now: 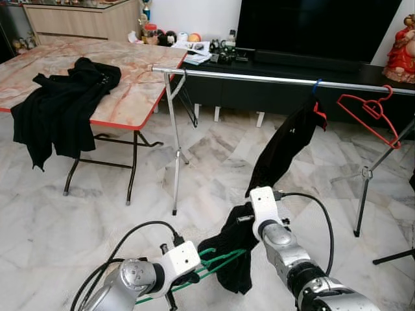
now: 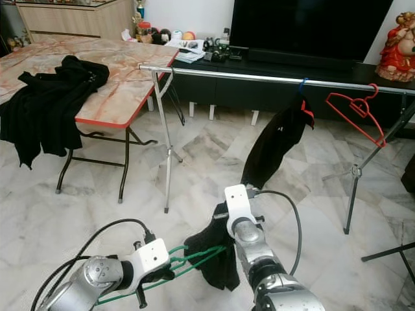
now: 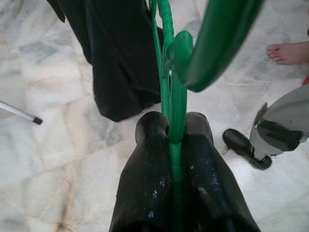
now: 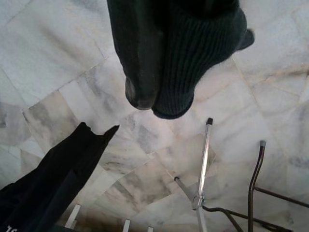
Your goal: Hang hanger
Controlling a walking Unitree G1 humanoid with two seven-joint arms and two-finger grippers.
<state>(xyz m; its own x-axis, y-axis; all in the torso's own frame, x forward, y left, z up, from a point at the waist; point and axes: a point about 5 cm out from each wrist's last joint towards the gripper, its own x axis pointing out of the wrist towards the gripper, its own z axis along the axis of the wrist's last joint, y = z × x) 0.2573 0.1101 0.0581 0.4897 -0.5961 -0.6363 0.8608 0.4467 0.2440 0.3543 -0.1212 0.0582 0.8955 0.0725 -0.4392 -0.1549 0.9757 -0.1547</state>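
Observation:
My left gripper [image 1: 188, 280] is low in front of me, shut on the neck of a green hanger [image 1: 217, 262]. In the left wrist view its two fingers [image 3: 149, 159] pinch the green hanger [image 3: 170, 92]. A black garment [image 1: 235, 256] hangs behind that hanger's far end. My right gripper [image 1: 243, 223] is shut on the garment's upper part; the right wrist view shows a finger [image 4: 140, 67] pressed against ribbed black cloth [image 4: 198, 53]. Beyond stands a silver clothes rail [image 1: 259, 78].
On the rail hang another black garment [image 1: 285, 146] on a blue hook and a bare red hanger [image 1: 369, 113]. A folding table [image 1: 136, 91] at the left carries black clothes [image 1: 61, 103]. Rack legs [image 1: 175, 188] stand on the marble floor. A person's bare foot [image 3: 289, 52] is nearby.

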